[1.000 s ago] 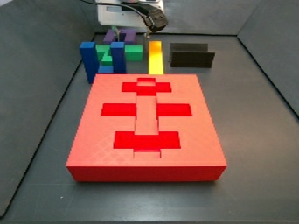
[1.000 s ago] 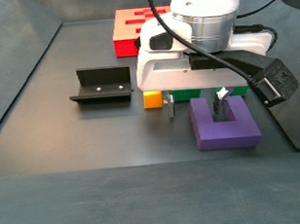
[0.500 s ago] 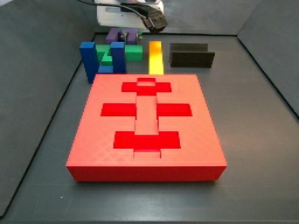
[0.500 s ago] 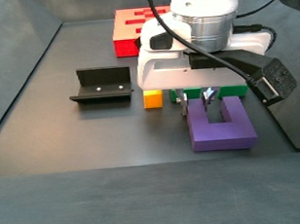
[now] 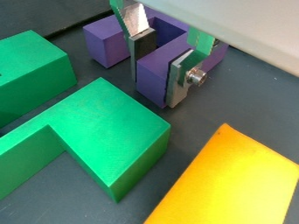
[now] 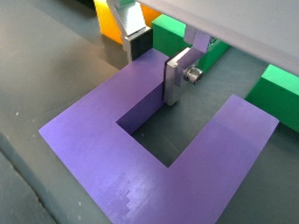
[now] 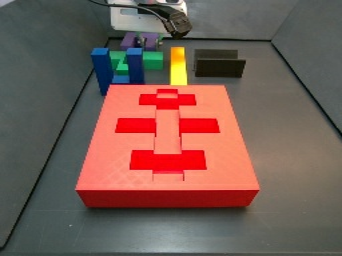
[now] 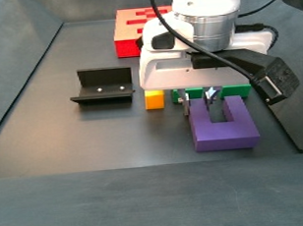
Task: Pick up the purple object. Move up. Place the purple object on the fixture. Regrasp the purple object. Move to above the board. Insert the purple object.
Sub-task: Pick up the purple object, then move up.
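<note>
On the dark floor, the pincer [image 6: 159, 59] grips one prong of the purple object [image 6: 163, 153] (no writing visible).

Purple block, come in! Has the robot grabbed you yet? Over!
Gripper down over purple object, fingers straddling one prong, clamped on it. Purple object flat on floor. Green block and yellow bar close beside.

1 purple object [image 8: 224, 128], 1 fixture [image 8: 103, 88], 1 board [image 7: 167, 143], 1 gripper [image 8: 213, 95]

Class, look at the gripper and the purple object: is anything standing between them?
Nothing visible does. In both wrist views the gripper already straddles one prong of the purple object, the fingers on either side of that prong.
</note>
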{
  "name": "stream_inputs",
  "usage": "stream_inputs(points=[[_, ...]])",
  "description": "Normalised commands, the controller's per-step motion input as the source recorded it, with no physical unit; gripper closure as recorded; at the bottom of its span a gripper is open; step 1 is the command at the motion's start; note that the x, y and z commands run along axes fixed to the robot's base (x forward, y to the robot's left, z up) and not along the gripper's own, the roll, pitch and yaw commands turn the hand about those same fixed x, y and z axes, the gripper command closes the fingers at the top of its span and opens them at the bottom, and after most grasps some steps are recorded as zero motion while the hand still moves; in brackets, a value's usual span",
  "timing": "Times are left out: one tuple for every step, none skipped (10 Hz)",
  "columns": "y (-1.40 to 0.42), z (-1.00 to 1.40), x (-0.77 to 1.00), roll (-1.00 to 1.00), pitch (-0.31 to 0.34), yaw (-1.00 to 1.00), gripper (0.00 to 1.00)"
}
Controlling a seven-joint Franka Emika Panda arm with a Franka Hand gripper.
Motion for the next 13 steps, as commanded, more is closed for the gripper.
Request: stream_inputs(points=[[0.0, 0.0, 0.0, 0.0, 0.0, 0.0, 1.0], [0.0, 0.0, 0.0, 0.0, 0.0, 0.0, 1.0], [0.0, 0.0, 0.0, 0.0, 0.0, 0.0, 1.0], [0.0, 0.0, 0.0, 0.0, 0.0, 0.0, 1.0], [0.0, 0.0, 0.0, 0.0, 0.0, 0.0, 1.0], [0.0, 0.0, 0.0, 0.0, 0.0, 0.0, 1.0], [0.0, 0.0, 0.0, 0.0, 0.0, 0.0, 1.0], [0.0, 0.0, 0.0, 0.0, 0.0, 0.0, 1.0], [0.0, 0.0, 0.0, 0.0, 0.0, 0.0, 1.0], [0.0, 0.83, 0.0, 0.0, 0.0, 0.0, 1.0], [-0.09, 0.73, 0.02, -0.01, 0.034, -0.05, 1.0], [-0.08, 0.58, 0.01, 0.0, 0.066, -0.05, 1.0], [-0.03, 0.22, 0.03, 0.03, 0.046, -0.03, 1.0]])
